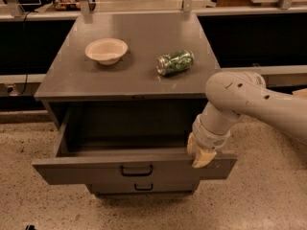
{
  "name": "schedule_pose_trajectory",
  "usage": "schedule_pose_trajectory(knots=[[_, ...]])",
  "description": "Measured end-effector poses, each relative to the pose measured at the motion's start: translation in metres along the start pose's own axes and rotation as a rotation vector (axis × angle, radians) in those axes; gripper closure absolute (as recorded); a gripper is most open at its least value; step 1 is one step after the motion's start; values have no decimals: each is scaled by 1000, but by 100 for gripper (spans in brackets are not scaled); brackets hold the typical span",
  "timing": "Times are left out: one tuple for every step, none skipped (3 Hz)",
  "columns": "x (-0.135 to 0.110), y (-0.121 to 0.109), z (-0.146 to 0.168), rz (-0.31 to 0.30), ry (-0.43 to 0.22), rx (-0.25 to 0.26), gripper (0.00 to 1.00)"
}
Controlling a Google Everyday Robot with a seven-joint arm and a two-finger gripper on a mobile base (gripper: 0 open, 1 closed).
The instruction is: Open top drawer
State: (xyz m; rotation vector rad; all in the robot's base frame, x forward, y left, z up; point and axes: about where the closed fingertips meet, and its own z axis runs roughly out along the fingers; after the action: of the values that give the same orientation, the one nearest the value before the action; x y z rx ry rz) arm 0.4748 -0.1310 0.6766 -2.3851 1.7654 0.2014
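The top drawer (96, 169) is standing pulled well out of the cabinet (139, 32), with one black handle (136, 170) at its centre. The gripper (201, 156) is resting on the right end of its front edge; open or closed, I cannot tell. One lower drawer (110, 188) is showing beneath. Farther back, one bowl (106, 51) and one green can (175, 62) are sitting apart, the can's label unreadable.

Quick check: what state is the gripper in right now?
Gripper: at the right end of the top drawer, on its front panel's top edge; open or shut cannot be told.
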Motion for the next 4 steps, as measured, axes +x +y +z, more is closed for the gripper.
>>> schedule_pose_trajectory(knots=[[0,1,0,-1,0,-2,46],[0,1,1,-1,1,-3,23],[0,2,1,-1,1,-4,1],[0,2,1,-1,1,-5,0]])
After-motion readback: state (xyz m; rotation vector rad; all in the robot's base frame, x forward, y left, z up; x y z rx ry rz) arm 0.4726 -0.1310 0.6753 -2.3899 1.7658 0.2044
